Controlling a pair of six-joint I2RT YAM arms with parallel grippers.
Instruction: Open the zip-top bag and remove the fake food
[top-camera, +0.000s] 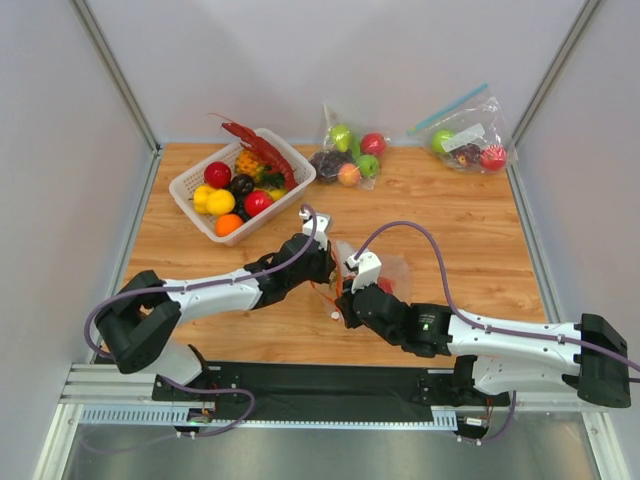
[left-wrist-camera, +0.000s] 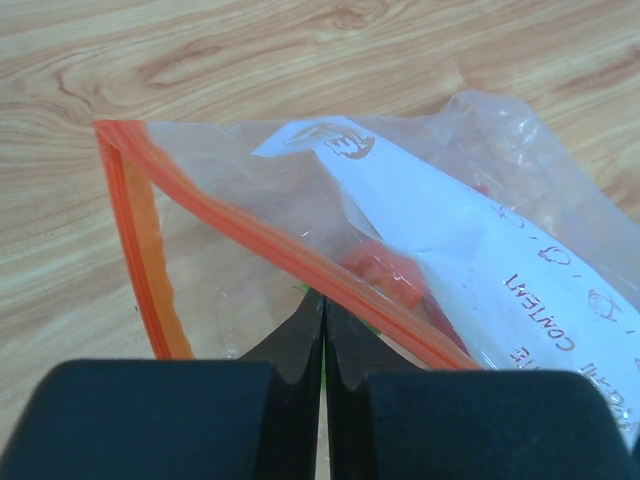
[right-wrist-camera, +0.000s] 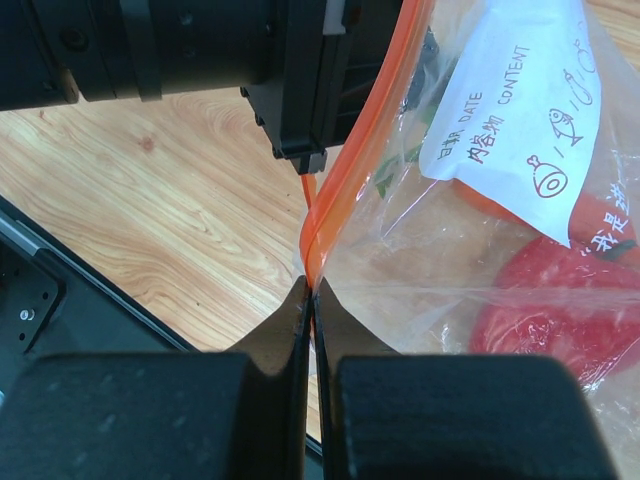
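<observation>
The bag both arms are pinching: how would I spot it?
On the wooden table, look where the two arms meet. The zip-top bag sits between them; only it shows an orange zip strip, unlike the two fruit bags at the back.

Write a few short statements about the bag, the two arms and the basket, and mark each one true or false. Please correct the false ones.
1. The left gripper has its jaws shut on the zip-top bag. True.
2. The right gripper has its jaws open, clear of the bag. False: they are shut on the bag's edge at the zip strip.
3. The zip strip is blue. False: it is orange.
4. A red lobster lies in the white basket. True.
5. The zip-top bag is empty. False: a red piece shows through the plastic.
</observation>
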